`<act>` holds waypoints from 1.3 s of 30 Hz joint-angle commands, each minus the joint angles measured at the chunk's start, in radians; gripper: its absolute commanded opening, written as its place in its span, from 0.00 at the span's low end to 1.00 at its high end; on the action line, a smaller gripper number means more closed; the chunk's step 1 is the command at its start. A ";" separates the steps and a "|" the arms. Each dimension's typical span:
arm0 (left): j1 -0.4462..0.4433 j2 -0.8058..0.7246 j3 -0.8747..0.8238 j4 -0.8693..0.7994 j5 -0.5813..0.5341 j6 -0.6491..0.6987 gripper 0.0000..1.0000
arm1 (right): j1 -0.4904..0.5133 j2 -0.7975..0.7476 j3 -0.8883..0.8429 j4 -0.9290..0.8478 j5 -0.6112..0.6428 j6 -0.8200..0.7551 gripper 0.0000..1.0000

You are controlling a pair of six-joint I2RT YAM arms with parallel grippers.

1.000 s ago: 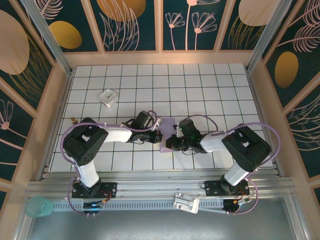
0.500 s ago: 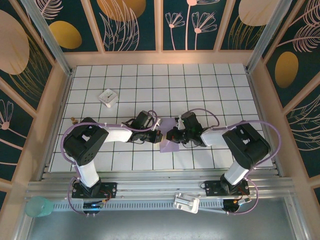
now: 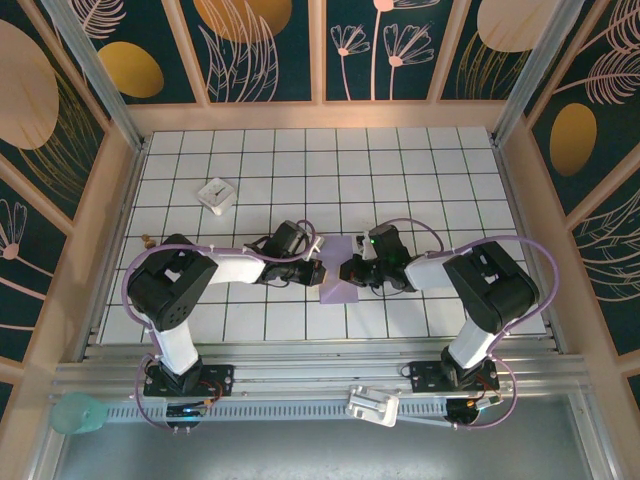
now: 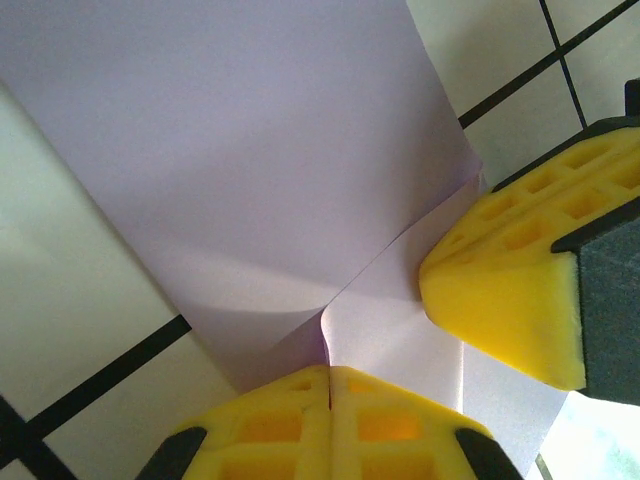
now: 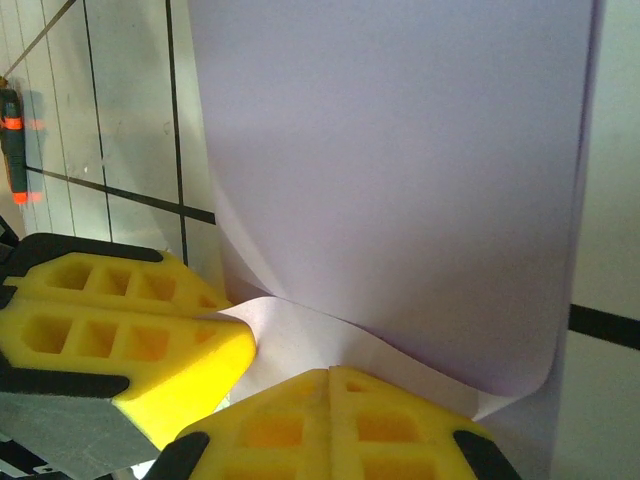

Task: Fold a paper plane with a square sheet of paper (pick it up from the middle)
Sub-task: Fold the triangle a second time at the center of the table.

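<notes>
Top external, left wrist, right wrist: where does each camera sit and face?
Top external: above, behind the bases, looking down on both arms, left gripper, right gripper, lavender sheet.
Left wrist: on left arm, facing the sheet past its shut yellow fingers.
Right wrist: likewise, from the opposite side.
Shared: each wrist view catches the other's finger.

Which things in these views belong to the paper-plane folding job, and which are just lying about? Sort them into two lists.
Part of the job:
lavender paper sheet
left end effector, shut on the sheet
right end effector, shut on the sheet

Just lying about:
small white block, far left on the tiles
teal round object, off the near left corner
white bracket, on the front rail
</notes>
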 commanded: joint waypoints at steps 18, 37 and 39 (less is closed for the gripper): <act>-0.083 -0.252 -0.061 -0.125 -0.082 -0.194 0.35 | -0.016 0.052 -0.021 -0.138 0.058 -0.055 0.00; -0.137 -0.036 0.013 -0.068 -0.014 -0.176 0.00 | -0.016 0.044 -0.009 -0.151 0.067 -0.048 0.00; -0.137 -0.027 0.011 -0.069 -0.028 -0.175 0.00 | -0.016 0.043 -0.011 -0.154 0.069 -0.051 0.00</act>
